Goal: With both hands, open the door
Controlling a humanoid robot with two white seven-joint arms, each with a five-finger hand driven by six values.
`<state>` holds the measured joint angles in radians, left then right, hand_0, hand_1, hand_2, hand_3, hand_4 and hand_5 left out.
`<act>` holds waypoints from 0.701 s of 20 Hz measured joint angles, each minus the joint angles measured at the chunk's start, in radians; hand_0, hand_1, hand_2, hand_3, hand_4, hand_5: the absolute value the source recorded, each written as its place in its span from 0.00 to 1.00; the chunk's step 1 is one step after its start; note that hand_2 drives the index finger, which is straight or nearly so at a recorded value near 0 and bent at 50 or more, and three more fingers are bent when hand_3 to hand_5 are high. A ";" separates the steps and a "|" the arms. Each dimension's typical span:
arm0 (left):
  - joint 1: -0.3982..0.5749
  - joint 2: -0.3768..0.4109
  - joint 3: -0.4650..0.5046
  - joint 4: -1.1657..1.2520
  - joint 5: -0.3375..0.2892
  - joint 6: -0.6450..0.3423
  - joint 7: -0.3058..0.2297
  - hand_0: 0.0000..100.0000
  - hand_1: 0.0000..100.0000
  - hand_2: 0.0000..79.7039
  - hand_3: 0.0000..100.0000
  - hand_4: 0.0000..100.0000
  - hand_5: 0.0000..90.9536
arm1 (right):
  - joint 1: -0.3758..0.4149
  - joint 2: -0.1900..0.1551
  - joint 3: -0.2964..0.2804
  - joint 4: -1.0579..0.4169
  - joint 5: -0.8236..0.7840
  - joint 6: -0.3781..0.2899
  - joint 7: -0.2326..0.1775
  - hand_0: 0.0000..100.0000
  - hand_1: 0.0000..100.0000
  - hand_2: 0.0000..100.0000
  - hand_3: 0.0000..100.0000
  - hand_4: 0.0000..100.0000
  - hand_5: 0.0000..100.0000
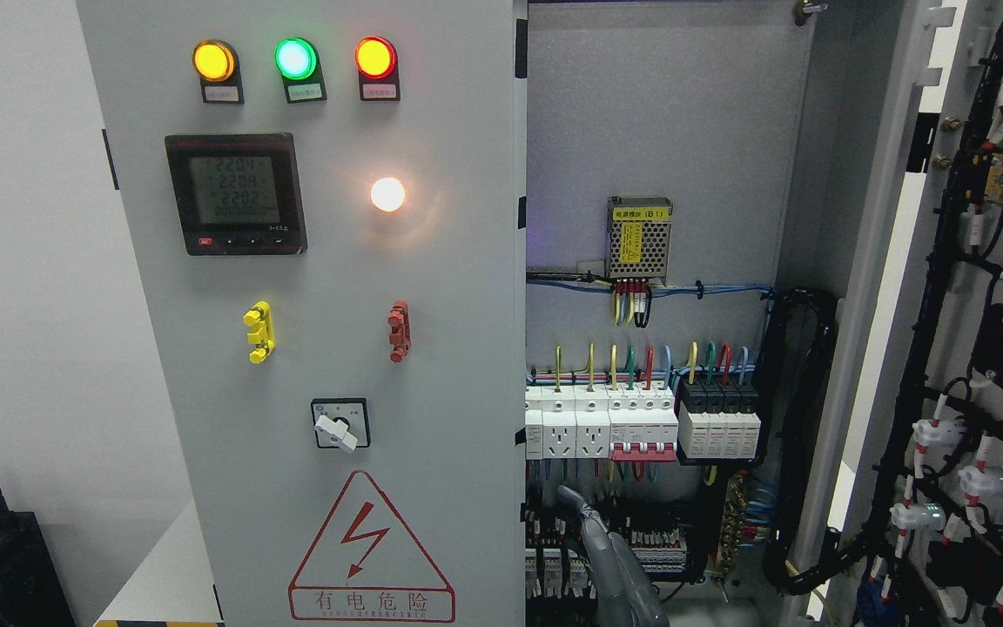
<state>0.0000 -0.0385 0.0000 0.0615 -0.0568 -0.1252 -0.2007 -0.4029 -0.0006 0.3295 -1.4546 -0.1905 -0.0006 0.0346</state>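
A grey electrical cabinet fills the view. Its left door (319, 348) is closed and faces the camera. Its right door (972, 348) is swung wide open at the right edge, with the black wiring and white connectors on its inner face showing.

On the left door, three lamps (294, 58) glow in a row near the top: amber, green and red. Below them sits a black meter (234, 193) with a lit display, and a white lamp (387, 194) shines just to its right. Lower down are a yellow handle (259, 332) and a red handle (398, 331), then a rotary switch (340, 424), then a red warning triangle (370, 549) with a lightning bolt.

Inside the open cabinet, a perforated power supply (638, 251) is mounted on the back panel. Under it runs a row of white breakers (615, 422) fed by coloured wires.

One grey hand (610, 557) rises from the bottom edge, just right of the left door's edge and in front of the lower terminals. Its fingers (573, 501) are extended upward, apart and holding nothing. Which side its arm enters from cannot be told.
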 measured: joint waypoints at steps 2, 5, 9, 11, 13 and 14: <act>0.000 0.000 0.000 0.000 0.000 0.000 0.000 0.00 0.00 0.00 0.00 0.04 0.00 | -0.007 0.000 0.004 0.006 -0.005 0.000 0.000 0.00 0.00 0.00 0.00 0.00 0.00; 0.000 0.000 0.000 0.000 0.000 0.000 0.000 0.00 0.00 0.00 0.00 0.04 0.00 | -0.018 0.000 0.009 0.014 -0.009 0.001 0.004 0.00 0.00 0.00 0.00 0.00 0.00; 0.000 0.000 0.000 0.000 0.000 0.000 0.000 0.00 0.00 0.00 0.00 0.04 0.00 | -0.030 0.000 0.014 0.023 -0.012 0.005 0.017 0.00 0.00 0.00 0.00 0.00 0.00; 0.000 0.000 0.000 0.000 0.000 0.000 0.000 0.00 0.00 0.00 0.00 0.04 0.00 | -0.034 0.000 0.015 0.027 -0.013 0.016 0.018 0.00 0.00 0.00 0.00 0.00 0.00; 0.000 0.000 0.000 0.000 0.000 0.000 0.000 0.00 0.00 0.00 0.00 0.04 0.00 | -0.039 0.000 0.017 0.031 -0.014 0.023 0.020 0.00 0.00 0.00 0.00 0.00 0.00; 0.000 0.000 0.000 0.000 0.000 0.000 0.000 0.00 0.00 0.00 0.00 0.04 0.00 | -0.042 0.000 0.017 0.033 -0.014 0.024 0.020 0.00 0.00 0.00 0.00 0.00 0.00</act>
<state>0.0000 -0.0385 0.0000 0.0614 -0.0568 -0.1251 -0.2007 -0.4445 -0.0002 0.3470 -1.4221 -0.2045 0.0238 0.0546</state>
